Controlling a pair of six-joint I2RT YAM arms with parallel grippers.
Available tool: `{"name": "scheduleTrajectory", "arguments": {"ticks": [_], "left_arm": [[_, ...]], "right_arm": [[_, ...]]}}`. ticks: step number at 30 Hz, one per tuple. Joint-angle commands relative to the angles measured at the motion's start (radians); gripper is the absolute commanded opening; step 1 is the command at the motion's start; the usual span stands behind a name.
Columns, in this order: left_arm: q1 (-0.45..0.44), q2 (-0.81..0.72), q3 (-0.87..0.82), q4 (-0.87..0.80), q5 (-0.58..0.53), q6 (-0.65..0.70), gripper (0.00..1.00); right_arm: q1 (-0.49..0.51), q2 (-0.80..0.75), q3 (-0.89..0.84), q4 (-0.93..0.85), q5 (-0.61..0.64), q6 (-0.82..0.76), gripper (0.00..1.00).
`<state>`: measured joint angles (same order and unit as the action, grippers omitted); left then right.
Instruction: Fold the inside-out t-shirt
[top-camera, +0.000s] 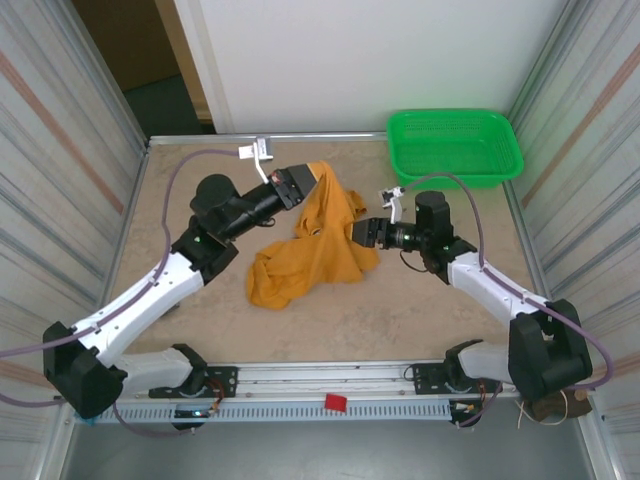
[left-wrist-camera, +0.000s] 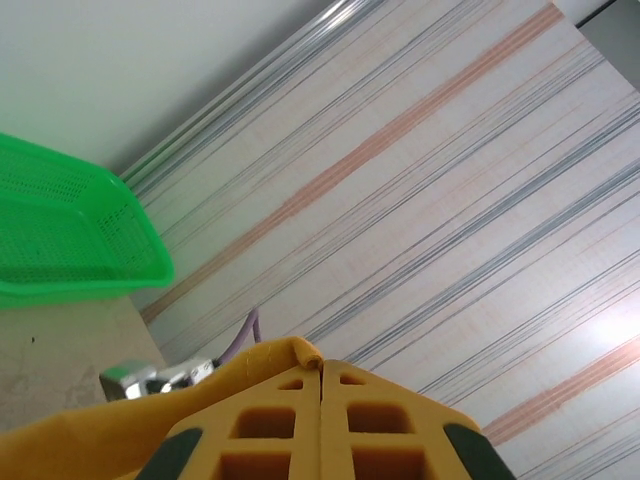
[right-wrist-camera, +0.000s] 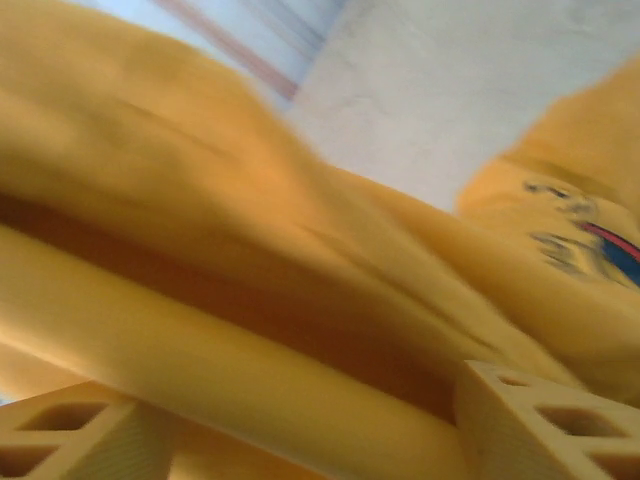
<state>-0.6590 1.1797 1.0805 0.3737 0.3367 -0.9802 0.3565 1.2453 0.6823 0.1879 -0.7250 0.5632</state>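
Lena: Yellow fingers (left-wrist-camera: 385, 420) of the left pincer (left-wrist-camera: 320, 368) sit pressed together, with a rolled edge of the inside-out t-shirt (left-wrist-camera: 270, 358) nipped at their tips.

Tom: Where is the rest of it?

Lena: From above, it hangs from that pinch and slumps into a crumpled heap around the middle of the surface (top-camera: 420, 310), well apart from the green basket (top-camera: 455, 145) at the far right corner.

Tom: And the right pincer (right-wrist-camera: 300, 400)?

Lena: Spread wide. Cloth lies across the gap between its fingers, but nothing is clamped. It sits at the shirt's right edge. A dark print (right-wrist-camera: 585, 245) shows in its wrist view, too blurred to read.

Tom: So what's the step?

Lena: My guess is getting a second hold so the shirt can be opened out flat before any fold.

Tom: How should that be done well?

Lena: Shut the right pincer on one layer near a hem or shoulder, not on a thick bunch. Then draw the two holds apart evenly and lower the cloth. Pull gently, because the left hold is only a thin edge and could slip.
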Motion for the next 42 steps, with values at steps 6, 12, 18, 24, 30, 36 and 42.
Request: {"name": "scheduleTrajectory", "arguments": {"ticks": [6,12,18,24,30,36,42], "left_arm": [[0.085,-0.042,0.193,-0.121,0.102,0.075,0.00],[0.105,0.027,0.222,-0.151,0.216,0.062,0.00],[0.085,0.115,0.230,-0.129,0.403,0.034,0.00],[0.061,0.121,0.245,-0.157,0.429,0.061,0.00],[0.044,0.138,0.270,-0.165,0.483,0.055,0.00],[0.066,0.142,0.273,-0.162,0.446,0.056,0.10],[0.271,-0.036,0.144,-0.294,0.282,0.128,0.53]], "right_arm": [[-0.024,-0.116,-0.047,-0.164,0.142,-0.073,0.88],[0.029,-0.182,0.243,-0.413,0.192,-0.232,0.89],[0.076,-0.112,0.479,-0.538,0.171,-0.379,0.94],[0.147,-0.040,0.583,-0.576,0.143,-0.464,0.94],[0.162,0.035,0.662,-0.565,0.128,-0.477,0.90],[0.151,0.114,0.743,-0.561,0.038,-0.444,0.00],[-0.036,-0.021,0.685,-0.555,0.095,-0.331,0.00]]}}
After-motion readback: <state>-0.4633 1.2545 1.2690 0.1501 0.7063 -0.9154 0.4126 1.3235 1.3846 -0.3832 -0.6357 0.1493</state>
